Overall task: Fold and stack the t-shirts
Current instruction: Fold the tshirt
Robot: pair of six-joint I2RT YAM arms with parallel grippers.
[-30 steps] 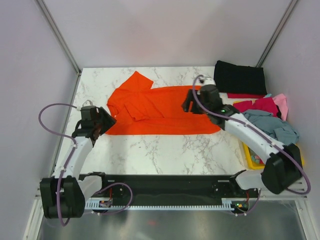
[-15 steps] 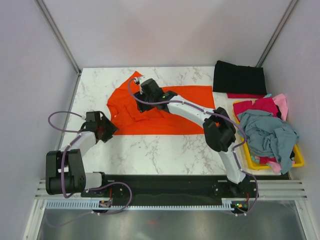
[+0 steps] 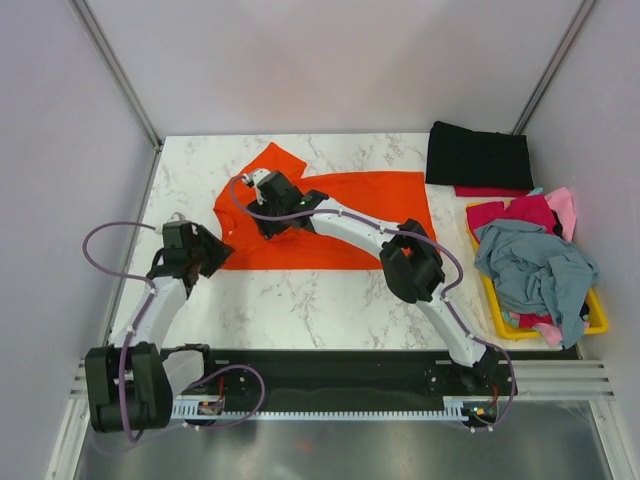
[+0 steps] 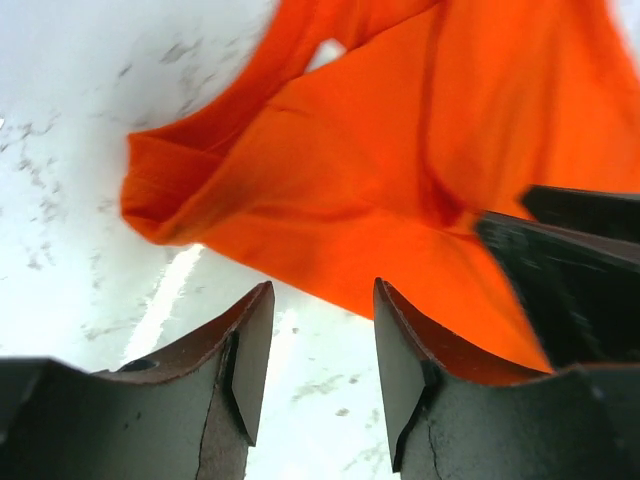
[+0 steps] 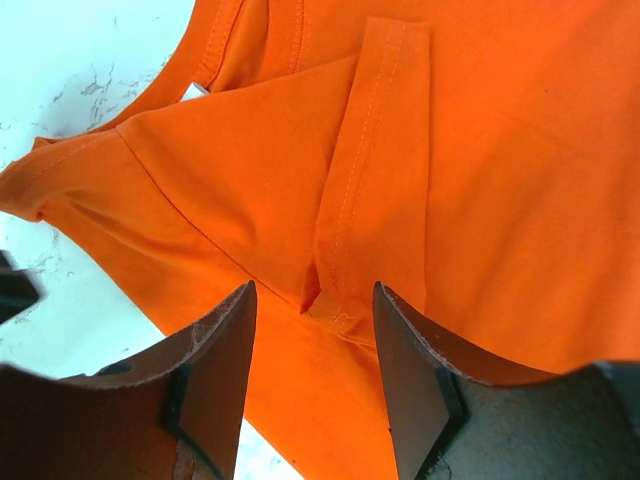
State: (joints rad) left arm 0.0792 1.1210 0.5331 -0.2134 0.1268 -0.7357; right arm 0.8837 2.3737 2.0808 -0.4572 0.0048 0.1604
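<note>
Marble table (image 3: 300, 300): right fingers (image 5: 212, 385) spread over orange t-shirt (image 3: 385, 195), farther left; left fingers (image 4: 245, 365) spread.

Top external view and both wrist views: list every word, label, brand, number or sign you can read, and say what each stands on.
No readable text in any view.
On the bright orange cloth t-shirt: none, plain, no print or tag shows.
On the folded black cloth shirt: none.
On the yellow plastic bin and the white marble table: none.
</note>
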